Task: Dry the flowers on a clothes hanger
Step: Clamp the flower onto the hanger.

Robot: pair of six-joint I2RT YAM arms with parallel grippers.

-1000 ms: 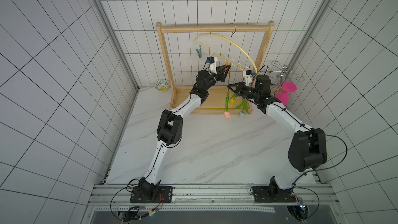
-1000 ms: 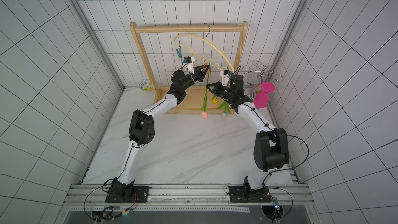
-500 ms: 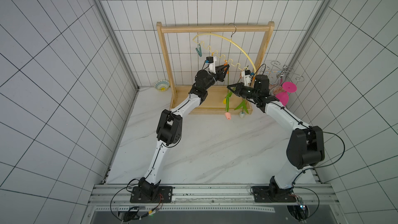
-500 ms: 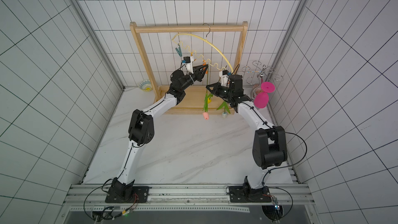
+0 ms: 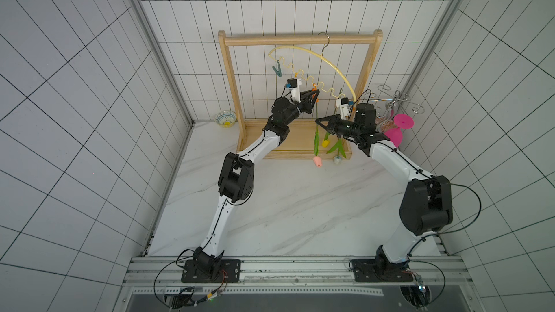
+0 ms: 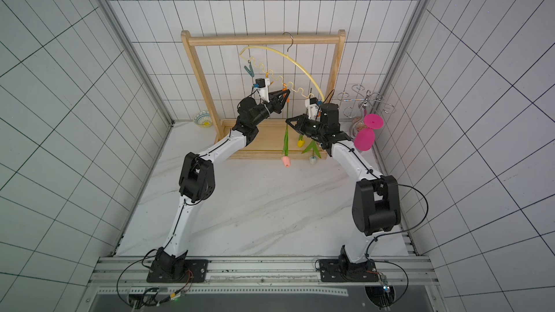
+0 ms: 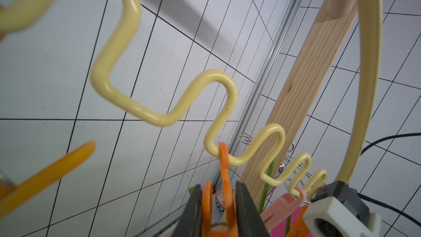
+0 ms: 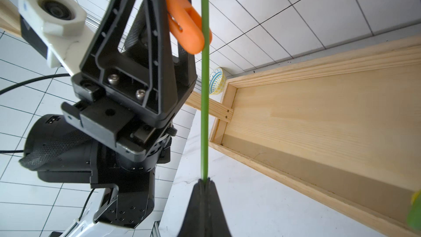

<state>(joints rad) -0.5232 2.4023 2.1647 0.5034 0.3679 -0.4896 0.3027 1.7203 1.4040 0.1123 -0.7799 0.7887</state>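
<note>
Tulip stem clamped in R gripper; L gripper squeezing orange clip.

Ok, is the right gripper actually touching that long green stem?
Touching. In the right wrist view the stem runs straight into the shut right gripper, pinched between its tips with no gap.

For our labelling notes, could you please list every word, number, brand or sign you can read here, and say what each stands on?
None: no readable text shows in any view.
The bowl bears only a dotted pattern, no letters.
The clothes hanger, the orange clip and the white camera housing show no lettering.
</note>
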